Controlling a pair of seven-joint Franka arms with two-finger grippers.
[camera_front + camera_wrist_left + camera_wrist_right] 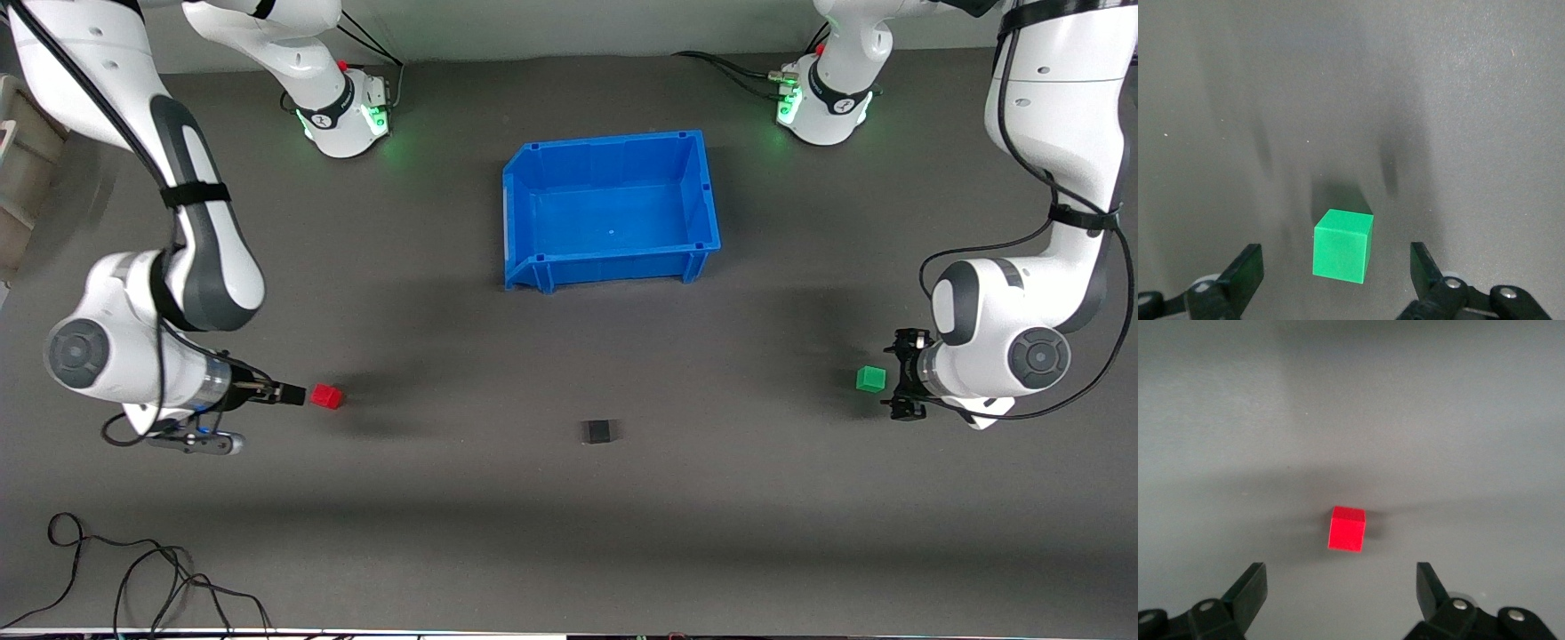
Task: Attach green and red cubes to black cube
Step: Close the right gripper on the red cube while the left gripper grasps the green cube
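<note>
A blue bin (610, 209) is set near the arms' bases, well apart from all three cubes; nothing is seen between the cubes and the grippers. The black cube (597, 431) is placed nearest the front camera, between the red cube (326, 396) and the green cube (871, 379). The right gripper (293, 394) is held open high above the table, short of the red cube; the left gripper (900, 384) is held open beside the green cube; in both wrist views the fingers are cut off by the frame's edge. Loose cables (133, 578) are seen at the table's near edge.

Grey mat (551, 533), pale wall strip (578, 27), cables (133, 578).
</note>
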